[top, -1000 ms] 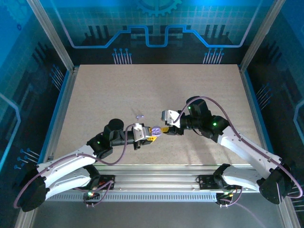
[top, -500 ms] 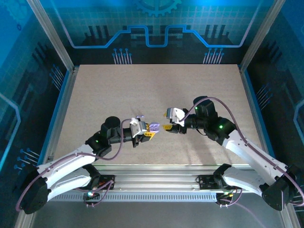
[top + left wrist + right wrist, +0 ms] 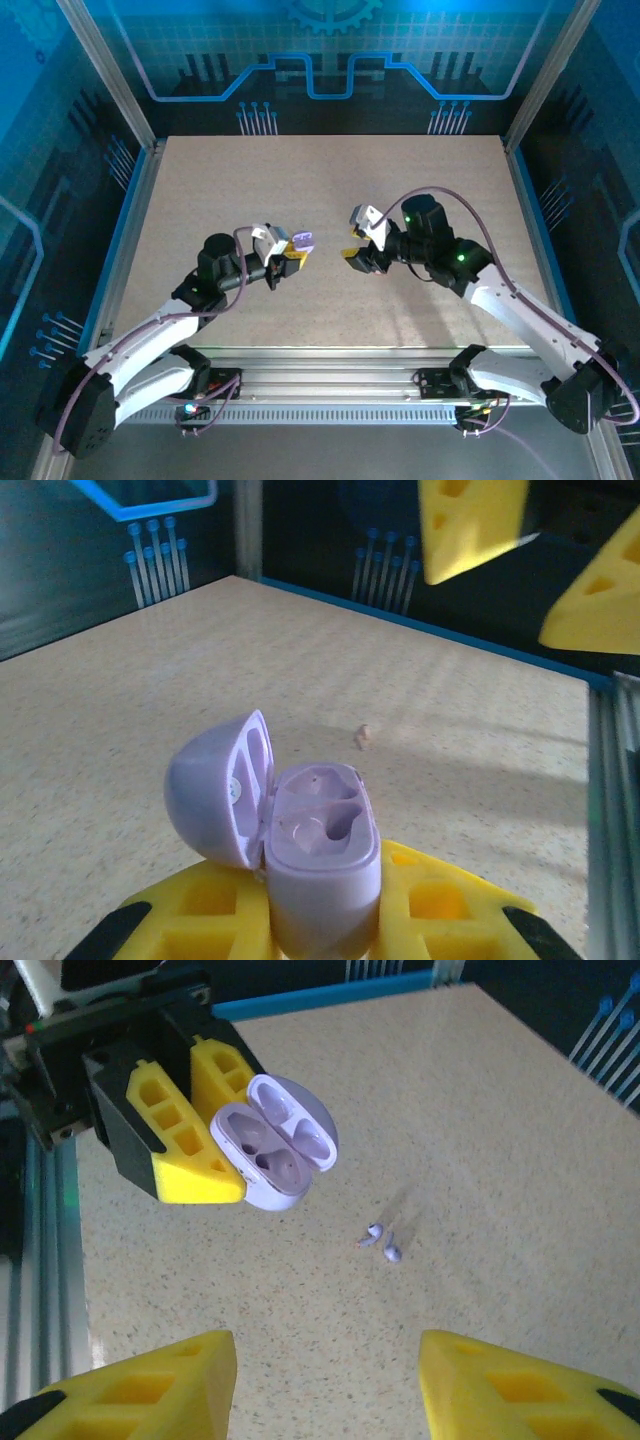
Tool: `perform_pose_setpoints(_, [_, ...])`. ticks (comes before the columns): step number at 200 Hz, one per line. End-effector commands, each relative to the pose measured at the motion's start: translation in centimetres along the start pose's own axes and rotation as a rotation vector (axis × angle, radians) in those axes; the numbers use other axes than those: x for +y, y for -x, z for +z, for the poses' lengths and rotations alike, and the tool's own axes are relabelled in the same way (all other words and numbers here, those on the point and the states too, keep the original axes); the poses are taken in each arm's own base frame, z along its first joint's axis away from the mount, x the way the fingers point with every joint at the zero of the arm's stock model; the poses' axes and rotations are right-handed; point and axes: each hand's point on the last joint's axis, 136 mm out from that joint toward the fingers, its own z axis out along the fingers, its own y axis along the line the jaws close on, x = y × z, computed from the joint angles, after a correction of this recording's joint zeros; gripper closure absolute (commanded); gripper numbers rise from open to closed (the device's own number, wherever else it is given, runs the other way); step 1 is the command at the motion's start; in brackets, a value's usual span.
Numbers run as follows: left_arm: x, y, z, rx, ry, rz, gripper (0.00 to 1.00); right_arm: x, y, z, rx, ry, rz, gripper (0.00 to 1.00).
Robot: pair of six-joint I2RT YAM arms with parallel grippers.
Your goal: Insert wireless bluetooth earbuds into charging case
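Observation:
My left gripper (image 3: pixel 288 258) is shut on the base of a lilac charging case (image 3: pixel 303 241), held above the table with its lid (image 3: pixel 215 790) swung open to the left. Both wells in the case (image 3: pixel 318 825) look empty. The two wireless bluetooth earbuds (image 3: pixel 372 1233) (image 3: pixel 391 1252), tiny and pale lilac, lie side by side on the table, below and beyond the case (image 3: pixel 275 1150). A small pinkish thing (image 3: pixel 364 736) also shows past the case in the left wrist view. My right gripper (image 3: pixel 355 258) hangs open to the right of the case with nothing between its yellow fingers (image 3: pixel 140 1390).
The speckled beige table (image 3: pixel 420 180) is walled by blue panels and a metal frame rail (image 3: pixel 40 1260) along the near edge. My right gripper's yellow fingertips (image 3: pixel 470 525) hang at the upper right of the left wrist view.
My left gripper has carried the case to the left and farther from the near edge. The right gripper has drawn back from the case and its jaws have widened.

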Motion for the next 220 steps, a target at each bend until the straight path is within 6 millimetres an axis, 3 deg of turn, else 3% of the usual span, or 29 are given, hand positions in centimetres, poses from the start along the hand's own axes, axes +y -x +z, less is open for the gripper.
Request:
perform_pose_setpoints(1, [2.3, 0.1, -0.3, -0.028, 0.09, -0.074, 0.83, -0.9, 0.2, 0.3, 0.069, -0.033, 0.168, 0.47])
perform_pose_setpoints(37, [6.1, -0.1, -0.8, -0.035, 0.244, -0.167, 0.84, -1.2, 0.4, 2.1, 0.18, -0.021, 0.305, 0.47])
perform_pose_setpoints(116, [12.4, -1.7, -4.3, -0.086, 0.5, -0.345, 0.83, -1.6, -2.6, 8.8, 0.403, -0.064, 0.549, 0.51])
perform_pose_setpoints(159, [13.5, -1.7, -5.7, -0.114, 0.543, -0.356, 0.83, -2.4, -4.1, 12.4, 0.477, -0.129, 0.678, 0.54])
perform_pose_setpoints(220, [15.7, -2.9, -8.0, -0.111, 0.684, -0.415, 0.85, -3.7, -5.2, 15.8, 0.524, -0.218, 0.83, 0.55])
